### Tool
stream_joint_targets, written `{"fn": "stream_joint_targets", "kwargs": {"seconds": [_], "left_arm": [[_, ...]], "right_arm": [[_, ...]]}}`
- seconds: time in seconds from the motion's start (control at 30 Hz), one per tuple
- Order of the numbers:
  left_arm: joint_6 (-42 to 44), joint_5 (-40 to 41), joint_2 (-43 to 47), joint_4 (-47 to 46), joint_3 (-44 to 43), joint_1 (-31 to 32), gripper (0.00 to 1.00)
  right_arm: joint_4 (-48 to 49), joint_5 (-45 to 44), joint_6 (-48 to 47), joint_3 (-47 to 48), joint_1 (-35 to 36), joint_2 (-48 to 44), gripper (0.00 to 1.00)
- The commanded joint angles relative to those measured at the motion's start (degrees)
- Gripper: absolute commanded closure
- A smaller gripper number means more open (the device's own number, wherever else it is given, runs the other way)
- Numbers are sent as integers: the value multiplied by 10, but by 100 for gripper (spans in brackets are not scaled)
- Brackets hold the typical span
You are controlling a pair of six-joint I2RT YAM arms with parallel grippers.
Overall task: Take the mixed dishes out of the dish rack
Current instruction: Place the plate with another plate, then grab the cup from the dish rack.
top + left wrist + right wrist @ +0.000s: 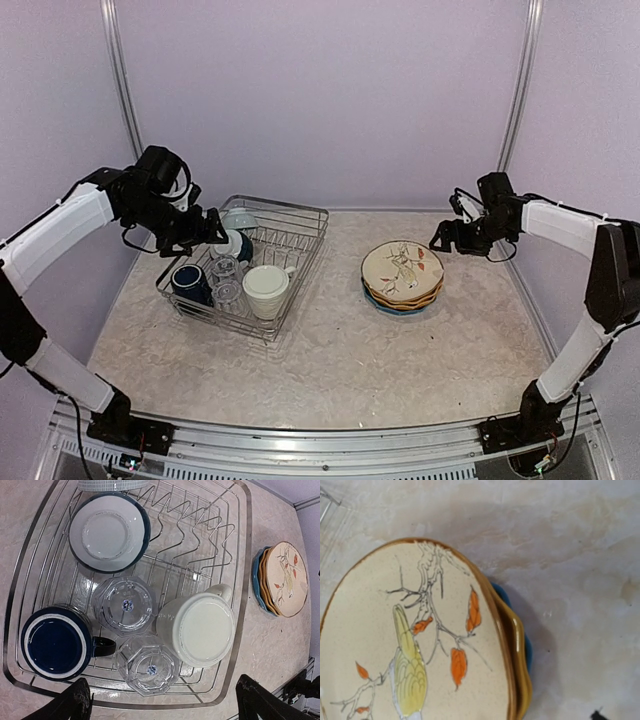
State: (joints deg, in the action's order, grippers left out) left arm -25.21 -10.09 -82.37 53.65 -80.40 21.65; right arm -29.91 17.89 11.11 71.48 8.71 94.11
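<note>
Left end effector (165, 696), fingers (75, 700) wide apart, empty, above the dish rack (244, 580)

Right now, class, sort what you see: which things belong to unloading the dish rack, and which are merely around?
Job: dish rack; white-lined bowl; teal bowl; navy mug; cream mug; clear glass; second clear glass; unloaded plate stack.
Merely around: table; metal posts.

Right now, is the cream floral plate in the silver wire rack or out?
Out: the cream floral plate tops a plate stack on the table.
</note>
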Motion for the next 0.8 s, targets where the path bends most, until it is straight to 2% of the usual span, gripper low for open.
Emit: {"fn": "stream_joint_targets", "kwargs": {"seconds": [0.0, 0.13, 0.27, 0.5, 0.67, 0.77], "left_arm": [[-4, 32, -63, 17, -43, 21, 4], [-3, 57, -119, 27, -75, 28, 2], [0, 89, -163, 32, -93, 31, 1], [3, 129, -221, 39, -110, 38, 2], [3, 168, -251, 50, -122, 37, 11], [3, 183, -263, 48, -123, 44, 13]], "right_arm": [[-29, -22, -32, 12, -1, -36, 7], [-42, -63, -55, 1, -1, -52, 1], [-60, -120, -55, -1, -1, -62, 0], [-67, -107, -50, 0, -1, -78, 0], [-66, -96, -41, -2, -1, -78, 0], [-62, -87, -33, -8, -1, -84, 0]]}}
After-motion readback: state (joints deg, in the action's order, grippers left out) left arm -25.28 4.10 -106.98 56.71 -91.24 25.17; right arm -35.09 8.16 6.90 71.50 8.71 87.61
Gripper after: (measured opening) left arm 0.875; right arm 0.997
